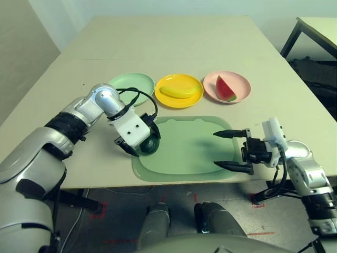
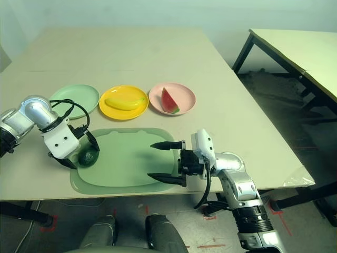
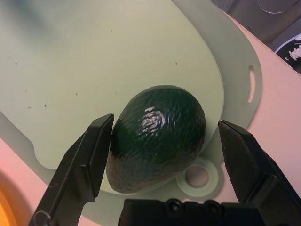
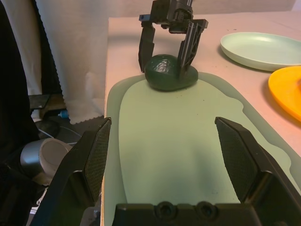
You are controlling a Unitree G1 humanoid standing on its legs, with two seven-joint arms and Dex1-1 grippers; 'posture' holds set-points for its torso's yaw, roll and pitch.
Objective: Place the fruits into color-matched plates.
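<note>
Avocado on the board between my spread left fingers, banana and melon on their plates

I have my left gripper (image 3: 165,118) at the left end of the board (image 1: 184,142), its two fingers spread wide with the avocado (image 3: 155,146) between them. The avocado lies on its side on that left end of the board, dark green and glossy. One finger is right beside its skin; on the other side there is a gap.

My right gripper (image 1: 215,148) is over the right end of the board, fingers spread as well and pointing in across it, with nothing between them.

The three plates stand in a row on the table (image 1: 158,42), past the board's far edge. The mint plate (image 1: 131,79) is beyond the board's left end, bare where I can see it, partly behind my left arm (image 1: 108,100). The yellow plate (image 1: 179,77) is beyond the board's middle and holds the banana (image 1: 179,92). The pink plate (image 1: 241,87) is beyond the board's right end and holds the melon (image 1: 225,88), red flesh showing above the green rind.
</note>
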